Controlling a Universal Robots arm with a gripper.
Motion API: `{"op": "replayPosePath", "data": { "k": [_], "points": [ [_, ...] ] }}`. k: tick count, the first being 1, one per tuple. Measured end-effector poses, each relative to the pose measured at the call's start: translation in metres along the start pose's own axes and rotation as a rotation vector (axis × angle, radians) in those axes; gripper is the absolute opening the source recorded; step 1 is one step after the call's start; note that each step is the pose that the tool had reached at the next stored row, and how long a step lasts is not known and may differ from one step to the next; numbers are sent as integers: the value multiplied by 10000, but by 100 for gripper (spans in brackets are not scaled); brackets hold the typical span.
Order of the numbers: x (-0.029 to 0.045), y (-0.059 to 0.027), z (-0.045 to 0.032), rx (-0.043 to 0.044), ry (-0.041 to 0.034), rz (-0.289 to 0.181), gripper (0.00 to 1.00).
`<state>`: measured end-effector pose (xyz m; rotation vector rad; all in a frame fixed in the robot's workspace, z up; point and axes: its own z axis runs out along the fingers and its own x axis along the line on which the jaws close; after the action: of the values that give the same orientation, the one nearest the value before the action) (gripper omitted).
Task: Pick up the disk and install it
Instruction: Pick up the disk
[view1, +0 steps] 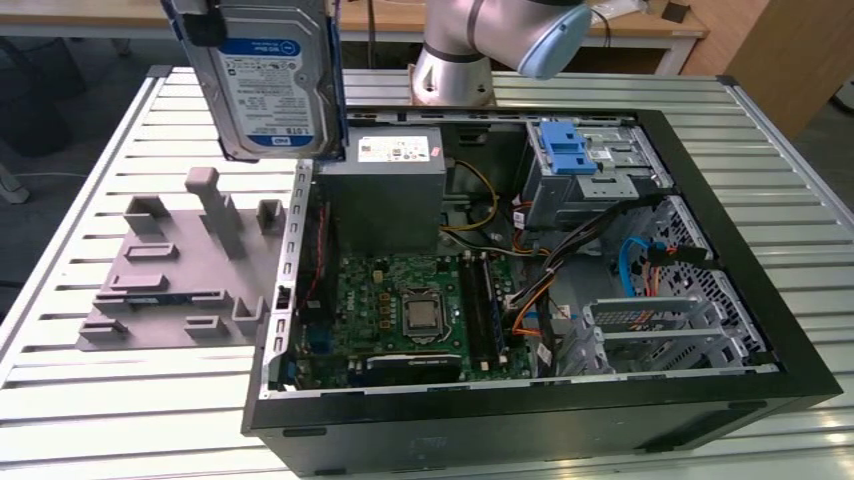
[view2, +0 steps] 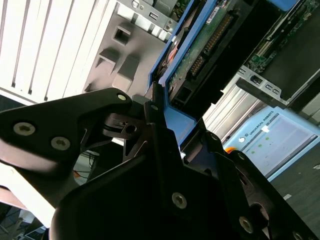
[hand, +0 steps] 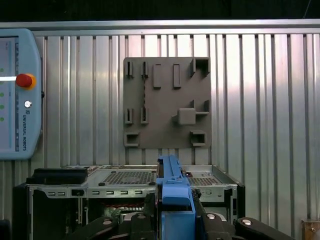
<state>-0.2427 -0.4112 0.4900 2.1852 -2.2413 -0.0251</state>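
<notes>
- Jaws clenched on the disk (view1: 274, 85), held upright at the exterior view's upper left.
- Open computer case (view1: 534, 420) fills centre-right; its drive cage (view1: 627, 185) sits lower right, well apart.
- Pick-up looks done; installing calls for squaring disk with cage.

You see the disk (view1: 274, 90) cut off at its top by the exterior view's edge; the first wrist view crops the teach pendant (hand: 16, 100).

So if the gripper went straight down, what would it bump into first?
The gripper grips the disk, which would probably land first on the grey peg plate. Depth is unclear, so it might catch the computer case's side wall instead.
</notes>
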Motion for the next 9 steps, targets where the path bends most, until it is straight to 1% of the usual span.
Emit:
{"op": "replayPosePath", "data": {
  "k": [9],
  "points": [
    [22,-90,-2,0,0,0,36]
  ]
}}
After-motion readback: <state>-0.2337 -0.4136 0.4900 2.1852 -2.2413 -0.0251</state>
